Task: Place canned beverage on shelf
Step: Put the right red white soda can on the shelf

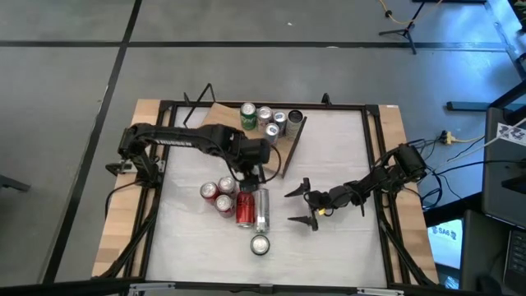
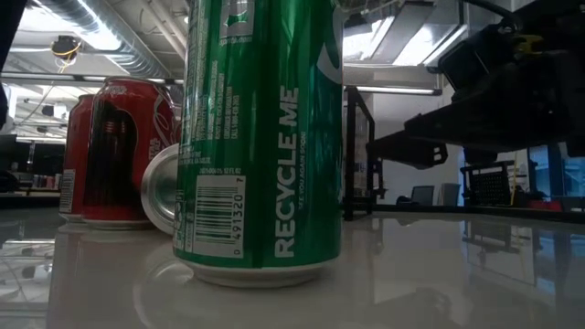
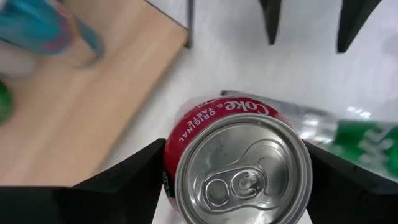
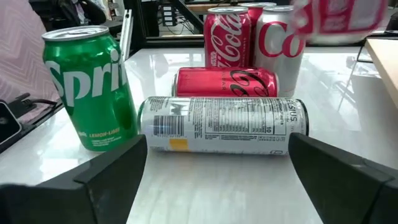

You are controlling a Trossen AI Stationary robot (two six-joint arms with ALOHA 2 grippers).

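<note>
My left gripper (image 1: 251, 174) holds a red Coke can (image 3: 239, 168) above the middle of the table, near the wooden shelf board (image 1: 223, 123). The shelf (image 3: 93, 112) bears several upright cans (image 1: 265, 117). The held can shows blurred in the right wrist view (image 4: 339, 18). Below it, a red can (image 1: 245, 209) and a silver can (image 1: 261, 210) lie on their sides. Upright red cans (image 1: 217, 194) and a green Sprite can (image 1: 260, 245) stand nearby. My right gripper (image 1: 301, 205) is open and empty, right of the lying cans. My left gripper pinches the Coke can's round side wall (image 3: 171, 162) between its two fingers (image 3: 134, 177), just below the top rim. The fingers come from above, pointing down. The can stays about upright, top toward the wrist, and looks lifted clear of the table.
The lying silver can (image 4: 224, 124) and red can (image 4: 227, 81) sit right in front of my right gripper, with the Sprite can (image 4: 90, 87) beside them. A black frame (image 1: 374, 148) borders the white table top. The Sprite can (image 2: 260, 137) fills the low view.
</note>
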